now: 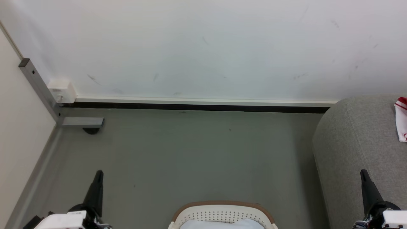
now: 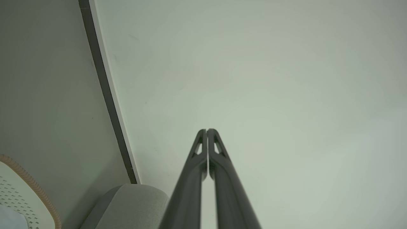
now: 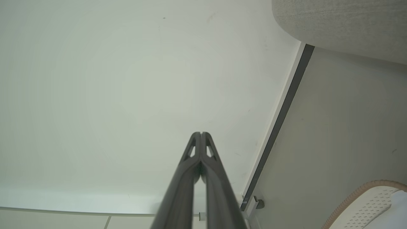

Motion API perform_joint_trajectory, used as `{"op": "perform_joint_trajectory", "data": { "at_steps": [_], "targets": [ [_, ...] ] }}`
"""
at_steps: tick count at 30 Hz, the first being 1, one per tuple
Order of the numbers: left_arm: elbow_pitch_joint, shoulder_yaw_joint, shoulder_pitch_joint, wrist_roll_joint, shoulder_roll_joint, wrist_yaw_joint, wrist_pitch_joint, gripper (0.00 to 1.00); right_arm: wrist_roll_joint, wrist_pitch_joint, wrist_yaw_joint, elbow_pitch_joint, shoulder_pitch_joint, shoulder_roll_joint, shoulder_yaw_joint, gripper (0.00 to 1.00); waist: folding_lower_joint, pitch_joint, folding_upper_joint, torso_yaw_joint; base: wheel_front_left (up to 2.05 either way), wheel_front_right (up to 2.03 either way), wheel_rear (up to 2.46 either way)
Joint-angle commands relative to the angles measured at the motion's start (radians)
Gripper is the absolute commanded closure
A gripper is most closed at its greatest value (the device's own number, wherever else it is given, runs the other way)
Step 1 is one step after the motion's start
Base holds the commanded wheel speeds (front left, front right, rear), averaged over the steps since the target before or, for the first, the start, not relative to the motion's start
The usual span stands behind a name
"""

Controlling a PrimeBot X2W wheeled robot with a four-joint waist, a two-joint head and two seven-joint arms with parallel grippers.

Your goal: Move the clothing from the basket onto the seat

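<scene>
At the far left a grey metal post (image 1: 38, 86) runs down the corner to the floor (image 1: 190, 152). The left hand (image 1: 99, 174) hangs low over bare floor, its two dark fingers pressed together with nothing between them; the left wrist view shows the tips meeting against the white wall (image 2: 270, 79). In the middle, at the bottom edge of the head view, stands the laundry basket (image 1: 222, 204). Just its far rim and perforated wall are in frame, with a pale cloth (image 1: 222, 224) lying inside. No red shows in the part of the basket that can be seen; the near part is out of frame.

To the right is the light grey sofa (image 1: 356, 143), its rounded end close to the basket. The right hand (image 1: 363, 174) sits in front of it, fingers likewise closed on nothing, as the right wrist view confirms. Furthest right, the red garment (image 1: 401, 119) with its white panel lies on the sofa, well apart from both hands.

By my judgement the transfer itself is done and both arms are parked. What is left is a check: the head would need to tilt down into the basket to confirm nothing red lies under the pale cloth
</scene>
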Motion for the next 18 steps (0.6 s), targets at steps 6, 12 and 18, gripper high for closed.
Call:
{"op": "perform_joint_trajectory", "data": {
  "at_steps": [6,12,18],
  "targets": [
    [-0.003,0.002,-0.008,-0.014,0.002,-0.004,0.004,1.00,0.001,0.003,-0.002,-0.005,-0.013,-0.008,-0.004,1.00,0.0000,0.000,0.0000,0.000,0.00,0.00,0.00],
    [-0.003,0.002,-0.008,-0.014,0.002,-0.004,0.004,1.00,0.001,0.003,-0.002,-0.005,-0.013,-0.008,-0.004,1.00,0.0000,0.000,0.0000,0.000,0.00,0.00,0.00],
    [-0.003,0.002,-0.008,-0.014,0.002,-0.004,0.004,1.00,0.001,0.003,-0.002,-0.005,-0.013,-0.008,-0.004,1.00,0.0000,0.000,0.0000,0.000,0.00,0.00,0.00]
  ]
}}
